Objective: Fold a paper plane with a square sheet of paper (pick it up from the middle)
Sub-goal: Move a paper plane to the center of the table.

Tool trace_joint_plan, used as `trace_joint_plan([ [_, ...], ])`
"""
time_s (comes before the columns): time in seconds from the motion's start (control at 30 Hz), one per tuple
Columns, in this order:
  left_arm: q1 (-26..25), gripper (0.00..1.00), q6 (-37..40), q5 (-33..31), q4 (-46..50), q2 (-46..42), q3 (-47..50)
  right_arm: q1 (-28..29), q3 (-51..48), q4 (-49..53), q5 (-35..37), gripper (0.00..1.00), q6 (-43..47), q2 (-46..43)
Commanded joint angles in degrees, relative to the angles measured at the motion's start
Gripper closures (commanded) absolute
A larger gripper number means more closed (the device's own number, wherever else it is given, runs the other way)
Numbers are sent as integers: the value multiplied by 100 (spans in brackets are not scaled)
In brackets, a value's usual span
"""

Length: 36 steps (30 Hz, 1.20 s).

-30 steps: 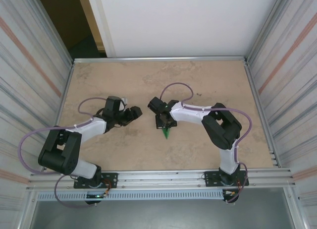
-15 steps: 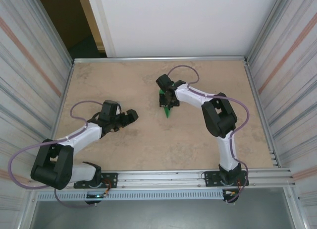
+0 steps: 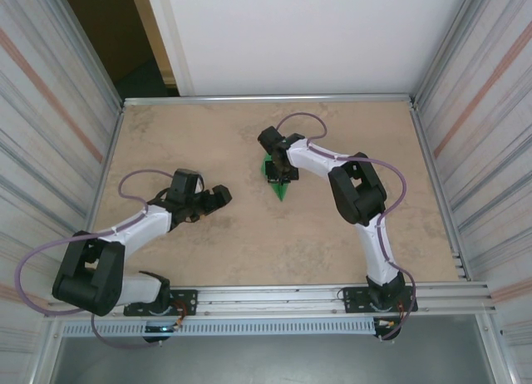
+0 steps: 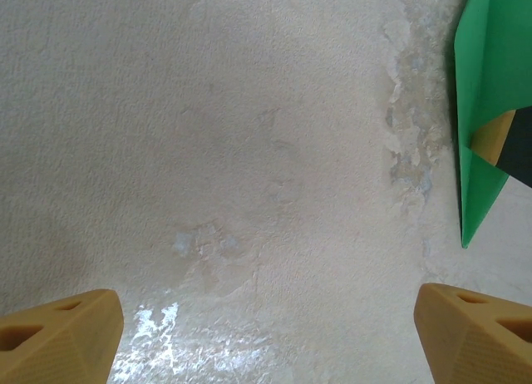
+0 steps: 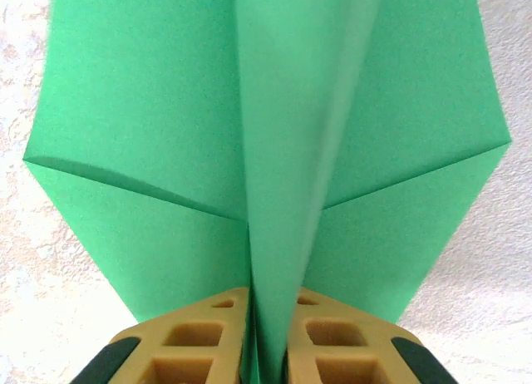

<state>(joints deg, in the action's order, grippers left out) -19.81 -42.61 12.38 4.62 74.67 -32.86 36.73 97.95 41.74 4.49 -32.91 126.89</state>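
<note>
The green sheet of paper is folded into a pointed paper plane (image 3: pixel 281 187) with a centre crease and spread wings, near the middle of the table, nose toward the arms. My right gripper (image 3: pixel 280 171) is over its tail. In the right wrist view the tan fingers (image 5: pixel 199 338) are opening on both sides of the plane's upright centre fold (image 5: pixel 287 151), the wings spreading flat to each side. My left gripper (image 3: pixel 221 196) stands open, apart to the plane's left, with bare table between its fingertips (image 4: pixel 58 334). In the left wrist view the plane (image 4: pixel 478 93) lies at the right edge.
The tan tabletop (image 3: pixel 208 135) is ringed by a metal frame, with ribbed walls left and right and a white panel behind. A metal rail (image 3: pixel 274 299) runs along the near edge by the arm bases. Worn pale patches mark the surface (image 4: pixel 411 110).
My right arm carried the plane away from the arm bases toward the table's middle. My left gripper drew back to the left and opened wider.
</note>
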Motion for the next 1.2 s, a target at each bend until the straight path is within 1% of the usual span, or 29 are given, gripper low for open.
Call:
trace_joint_plan([
  [0.0,46,9,116,25,-10,31,-20,36,136,256,53,83,-39,154],
  [0.33,44,9,129,23,-23,76,-5,32,-11,225,85,74,-179,311],
  [0.6,48,9,134,23,-25,98,-10,49,-62,309,301,70,-259,460],
  [0.73,48,9,148,21,-12,91,-20,69,-16,366,394,69,-254,508],
  [0.97,48,9,199,-17,91,-4,-112,106,197,499,448,64,-216,367],
  [1.17,47,9,237,-39,169,-41,-206,88,367,554,318,63,-182,137],
])
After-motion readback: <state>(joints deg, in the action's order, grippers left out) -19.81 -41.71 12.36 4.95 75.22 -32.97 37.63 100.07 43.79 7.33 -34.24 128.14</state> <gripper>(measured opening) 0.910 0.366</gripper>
